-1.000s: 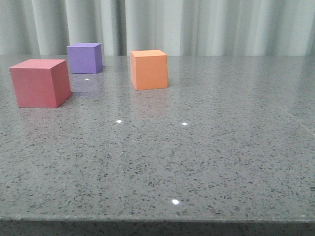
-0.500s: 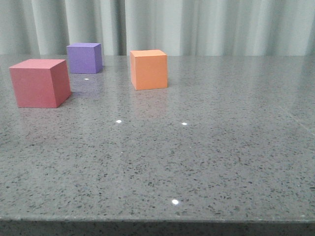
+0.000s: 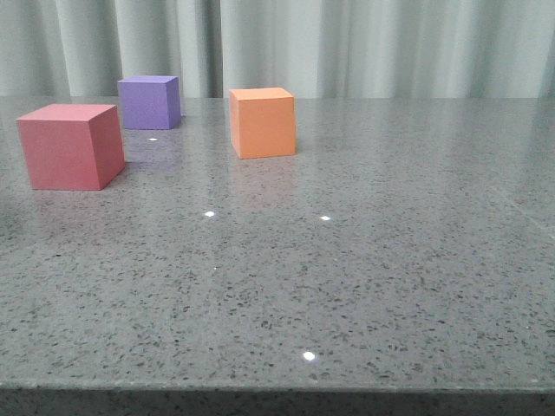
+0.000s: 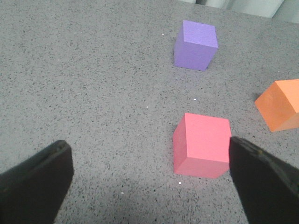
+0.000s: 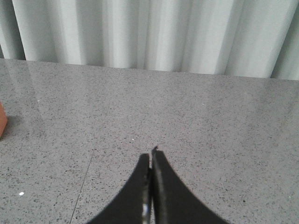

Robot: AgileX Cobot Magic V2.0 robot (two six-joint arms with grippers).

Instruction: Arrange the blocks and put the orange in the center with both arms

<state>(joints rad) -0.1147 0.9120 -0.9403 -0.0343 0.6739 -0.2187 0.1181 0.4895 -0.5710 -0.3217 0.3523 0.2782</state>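
Three matte cubes with smooth faces sit on the speckled grey stone surface, none touching. Left claw is spread wide and empty above the surface, black tapered fingers well apart. The pinkish-red cube sits ahead of it, just beside the finger on its orange-cube side. The purple cube is farther out ahead; the orange cube is off to that same side, partly cut off. Right claw has fingers pressed together, empty; only a sliver of orange shows at that frame's edge. Pleated curtain behind.

Speckled grey table; pale pleated curtain behind.
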